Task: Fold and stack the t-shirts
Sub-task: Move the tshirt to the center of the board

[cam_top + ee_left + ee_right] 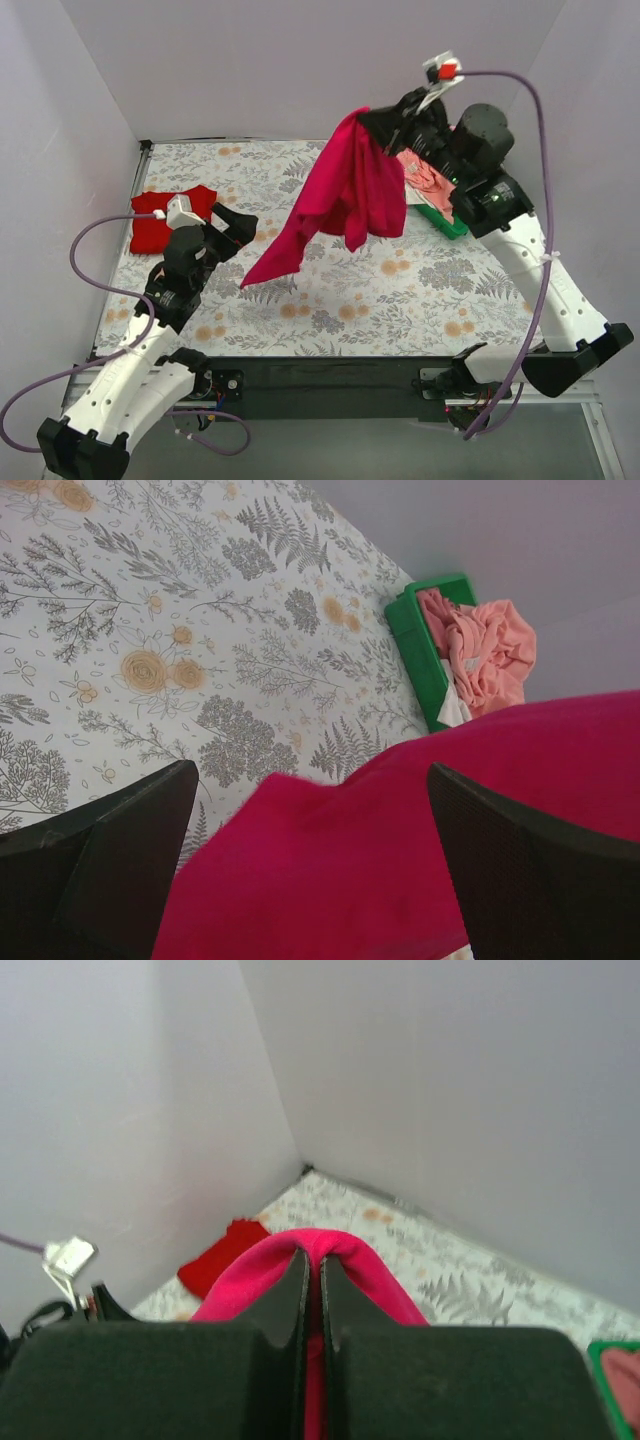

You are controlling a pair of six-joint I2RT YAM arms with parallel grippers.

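The right gripper [312, 1262] is pinched shut on a fold of the crimson-magenta t-shirt [350, 185], holding it high over the far right part of the table. The shirt hangs in a long drape, its lowest corner reaching toward the table's middle above the grey floral-print cloth [400, 300]; I cannot tell whether it touches. The left gripper [238, 228] hovers near that low corner, jaws wide apart and empty. The scarlet-red t-shirt [150, 232] lies folded at the far left corner. A green tray [447, 224] holding pink garments [425, 175] sits by the right edge.
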